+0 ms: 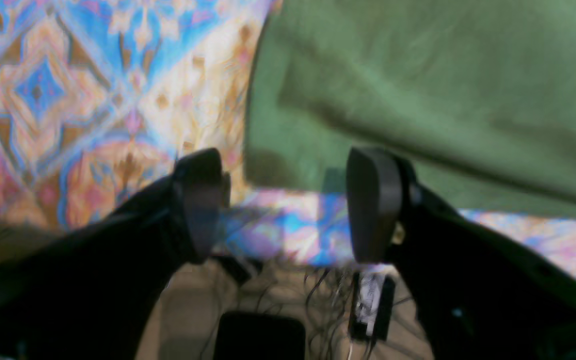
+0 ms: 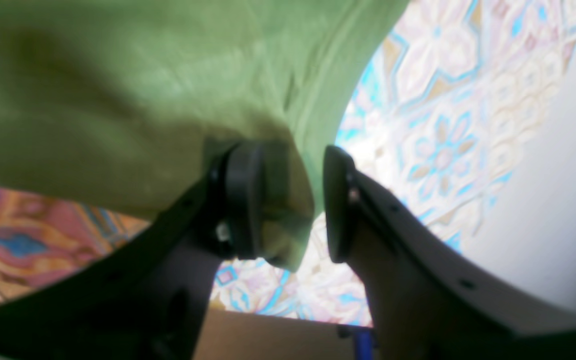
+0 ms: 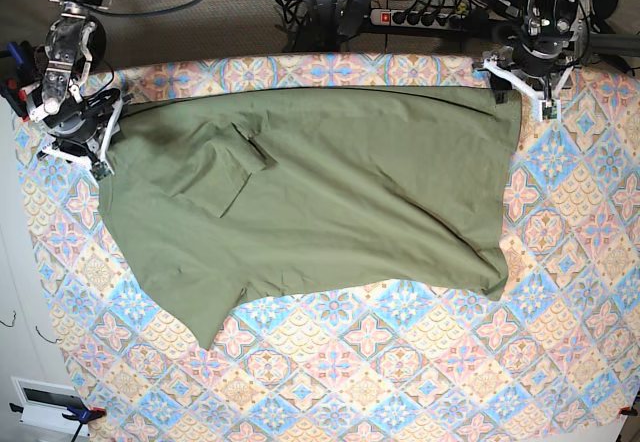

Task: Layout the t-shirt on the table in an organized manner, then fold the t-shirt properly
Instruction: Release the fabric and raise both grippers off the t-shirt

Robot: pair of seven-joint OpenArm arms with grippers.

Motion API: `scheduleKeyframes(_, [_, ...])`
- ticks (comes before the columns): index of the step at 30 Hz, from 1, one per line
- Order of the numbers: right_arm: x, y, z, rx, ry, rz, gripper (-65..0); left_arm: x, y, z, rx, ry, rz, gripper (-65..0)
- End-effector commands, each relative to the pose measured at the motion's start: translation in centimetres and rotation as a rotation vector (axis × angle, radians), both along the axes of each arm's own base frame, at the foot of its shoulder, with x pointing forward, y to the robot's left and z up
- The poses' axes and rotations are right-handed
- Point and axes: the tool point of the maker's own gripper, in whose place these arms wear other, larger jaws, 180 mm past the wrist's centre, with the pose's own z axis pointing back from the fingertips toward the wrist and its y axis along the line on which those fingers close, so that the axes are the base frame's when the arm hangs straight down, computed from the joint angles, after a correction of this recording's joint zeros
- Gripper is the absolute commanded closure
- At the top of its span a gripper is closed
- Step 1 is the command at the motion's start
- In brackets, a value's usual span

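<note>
The robot is at the laying-out step: the t-shirt (image 3: 320,197) lies spread but wrinkly on the bench (image 3: 420,382), its long way running side to side along the bench's far edge. The right gripper (image 2: 288,210) is part open and empty above a shirt corner, and the left gripper (image 1: 288,205) has its jaws spread wide and empty by the other far corner. Next, it likely needs to grab those corners and pull the shirt smooth.

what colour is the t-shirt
Olive green, plain; the t-shirt shows best in the base view.

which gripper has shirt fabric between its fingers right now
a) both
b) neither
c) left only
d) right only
b, in the right wrist view the t-shirt lies beyond the part-open right gripper, not inside it, while the left gripper stands wide open with only the t-shirt and the table showing beyond its fingers.
</note>
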Motion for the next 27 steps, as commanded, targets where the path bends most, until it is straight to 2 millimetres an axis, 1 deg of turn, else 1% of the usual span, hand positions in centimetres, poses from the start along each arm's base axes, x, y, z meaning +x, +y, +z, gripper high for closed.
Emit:
scheduleKeyframes(1, [0.6,-0.7,0.7,-0.014,-0.021,-0.003,-20.1,0.7,0.7,0.3,0.021,-0.020,0.002,-38.8])
scheduleKeyframes(2, [0.5,-0.9,0.3,-0.009,-0.010,-0.012,-20.0,0.9,0.8,-0.3,0.018,-0.012,0.009,-38.8])
scheduleKeyframes(6, [-0.4,-1.3,-1.0,0.006,0.030,-0.033,-19.9,0.5,0.5,-2.8,0.011,0.049,0.002,-38.8])
scheduleKeyframes(8, [-0.7,-1.5,-1.5,0.011,0.048,-0.042,-19.7,-0.3,0.8,-4.0,0.012,0.088,0.008,-38.8])
scheduleKeyframes(10, [-1.2,-2.5,-1.9,-0.009,0.075,-0.050,-19.7,-1.3,1.5,-5.2,0.028,0.131,0.021,-38.8])
scheduleKeyframes(14, [-2.8,-4.3,-3.3,-0.078,0.156,-0.061,-19.7,-1.5,2.9,-5.2,0.113,0.141,-0.013,-38.8])
scheduleKeyframes(17, [-3.0,-5.2,-3.6,-0.130,0.160,-0.046,-19.7,-1.7,3.2,-5.2,0.163,0.151,-0.045,-38.8])
scheduleKeyframes(19, [-3.3,-5.8,-3.7,-0.159,0.171,-0.047,-19.7,-1.6,3.7,-5.0,0.197,0.153,-0.062,-38.8])
scheduleKeyframes(23, [-3.8,-6.2,-3.7,-0.186,0.191,-0.045,-19.7,-1.5,4.4,-4.7,0.237,0.165,-0.108,-38.8])
scheduleKeyframes(24, [-4.1,-6.3,-3.8,-0.187,0.198,-0.046,-19.6,-2.0,4.7,-4.8,0.244,0.178,-0.113,-38.8])
scheduleKeyframes(27, [-5.9,-6.3,-4.4,-0.193,0.235,-0.039,-19.6,-3.2,5.2,-5.2,0.253,0.211,-0.113,-38.8])
